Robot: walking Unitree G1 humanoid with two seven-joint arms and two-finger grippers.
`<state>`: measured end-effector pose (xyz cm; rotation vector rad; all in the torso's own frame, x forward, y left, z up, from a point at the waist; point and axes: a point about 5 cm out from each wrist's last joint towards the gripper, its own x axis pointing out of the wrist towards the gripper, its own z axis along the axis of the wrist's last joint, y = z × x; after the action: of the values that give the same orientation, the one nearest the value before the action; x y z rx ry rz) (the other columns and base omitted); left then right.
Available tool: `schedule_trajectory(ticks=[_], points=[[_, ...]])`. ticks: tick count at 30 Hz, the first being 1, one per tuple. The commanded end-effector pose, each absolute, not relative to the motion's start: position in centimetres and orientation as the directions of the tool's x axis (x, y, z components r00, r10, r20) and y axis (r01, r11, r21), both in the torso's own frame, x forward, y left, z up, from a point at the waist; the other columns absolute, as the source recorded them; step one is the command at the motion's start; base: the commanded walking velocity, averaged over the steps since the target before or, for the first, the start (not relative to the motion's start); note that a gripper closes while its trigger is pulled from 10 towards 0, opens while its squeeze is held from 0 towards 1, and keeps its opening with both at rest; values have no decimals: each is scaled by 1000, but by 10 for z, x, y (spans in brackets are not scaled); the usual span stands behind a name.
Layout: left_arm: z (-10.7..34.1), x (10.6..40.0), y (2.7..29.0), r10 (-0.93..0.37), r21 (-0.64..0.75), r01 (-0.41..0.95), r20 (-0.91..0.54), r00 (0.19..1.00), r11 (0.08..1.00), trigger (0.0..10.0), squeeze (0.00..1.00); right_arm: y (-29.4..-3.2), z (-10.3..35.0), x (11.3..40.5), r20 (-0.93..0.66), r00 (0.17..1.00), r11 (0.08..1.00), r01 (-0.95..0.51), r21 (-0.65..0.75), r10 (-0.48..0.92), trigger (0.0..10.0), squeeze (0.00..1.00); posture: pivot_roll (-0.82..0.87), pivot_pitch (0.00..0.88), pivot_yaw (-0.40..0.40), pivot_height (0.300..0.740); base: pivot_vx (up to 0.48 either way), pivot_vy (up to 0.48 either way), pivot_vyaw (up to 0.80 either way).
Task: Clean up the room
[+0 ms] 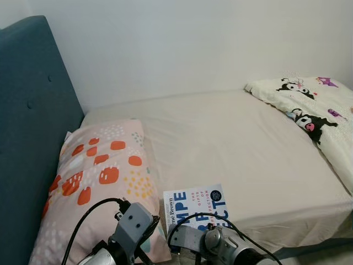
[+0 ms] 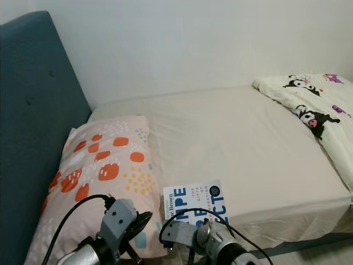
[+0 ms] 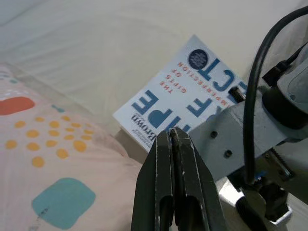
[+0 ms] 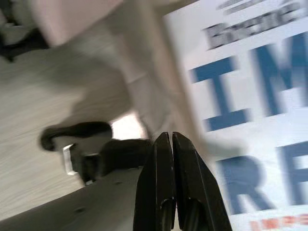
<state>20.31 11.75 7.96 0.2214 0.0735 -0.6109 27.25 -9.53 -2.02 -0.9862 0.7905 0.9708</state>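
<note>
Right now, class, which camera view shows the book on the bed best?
The left wrist view: the book lies nearly whole, cover text sharp, beside the pillow. Both eye views show it partly hidden behind the right arm. The right wrist view shows blurred blue lettering close up.

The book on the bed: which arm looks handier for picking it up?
Probably the right. Its claw sits at the near edge of the book, just off the cover. The left claw is shut beside the pillow, a little further off.
</note>
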Motion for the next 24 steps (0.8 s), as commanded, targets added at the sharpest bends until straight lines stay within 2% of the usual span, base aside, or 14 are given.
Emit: schedule_trajectory(ticks=[1,9,24], points=[[81,203,119,-541,205,556,-128,831,805,10000,0,-92,-19,274,-866,391,252,-913,-321,312,10000,0,-29,89,-40,615,0,0,0],[81,208,122,-522,215,536,-124,844,816,10000,0,-87,-12,281,-821,435,304,-892,-335,370,10000,0,-34,76,-39,610,0,0,0],[81,210,120,-526,223,540,-124,841,811,10000,0,-86,-11,283,-808,438,311,-891,-331,395,10000,0,-40,71,-35,580,0,0,0]])
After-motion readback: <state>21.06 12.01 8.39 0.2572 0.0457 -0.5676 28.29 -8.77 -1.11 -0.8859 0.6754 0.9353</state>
